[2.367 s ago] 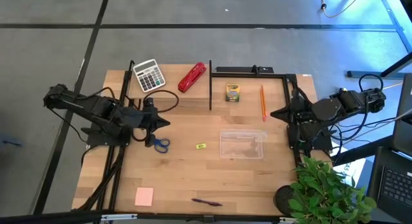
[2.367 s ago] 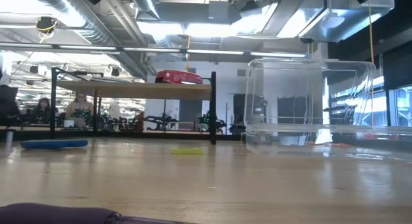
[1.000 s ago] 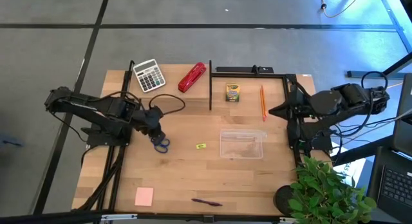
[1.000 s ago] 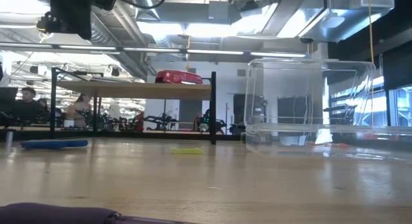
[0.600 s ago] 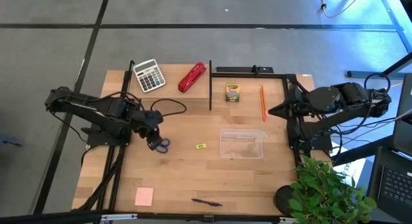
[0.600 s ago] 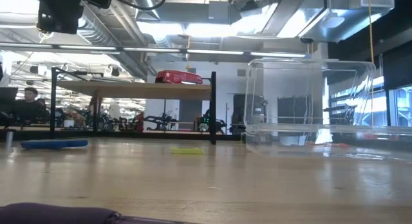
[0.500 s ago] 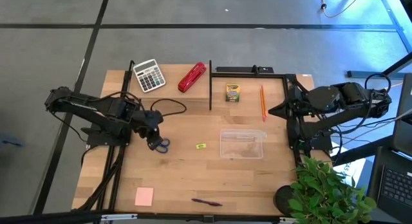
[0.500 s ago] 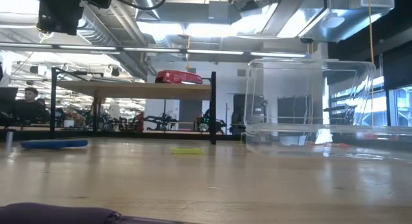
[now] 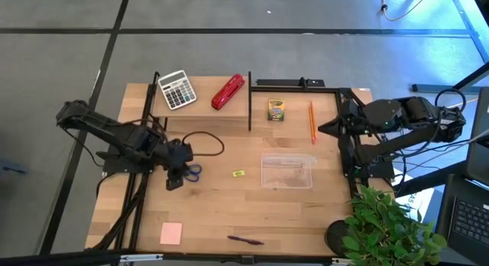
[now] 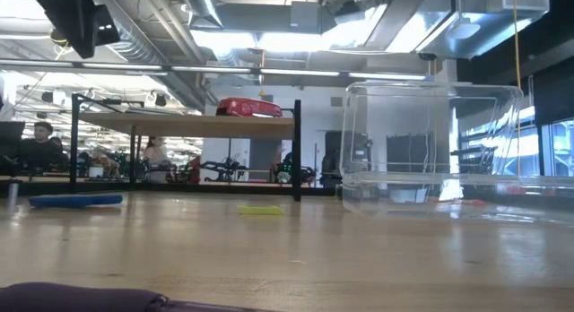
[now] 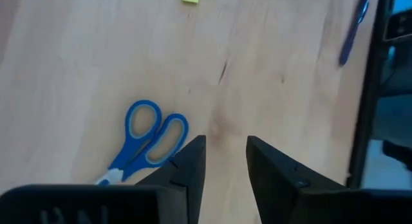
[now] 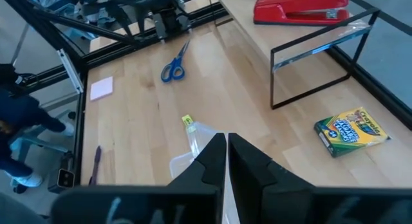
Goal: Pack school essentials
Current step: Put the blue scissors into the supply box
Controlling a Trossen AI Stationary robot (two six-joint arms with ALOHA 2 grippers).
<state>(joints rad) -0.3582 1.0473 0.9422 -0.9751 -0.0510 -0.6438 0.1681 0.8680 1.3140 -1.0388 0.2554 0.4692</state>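
Two arms flank the table: the left gripper (image 9: 174,180), jaws parted a little and empty, hovers just beside the blue-handled scissors (image 9: 191,171); farther right lie the tiny yellow block (image 9: 239,173) and clear container (image 9: 288,171); the right gripper (image 9: 327,131), jaws closed, waits near the orange pencil (image 9: 312,120)

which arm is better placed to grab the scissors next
Left. The left gripper hovers right beside the scissors with its fingers open. The right gripper sits shut at the far table edge, near the pencil.
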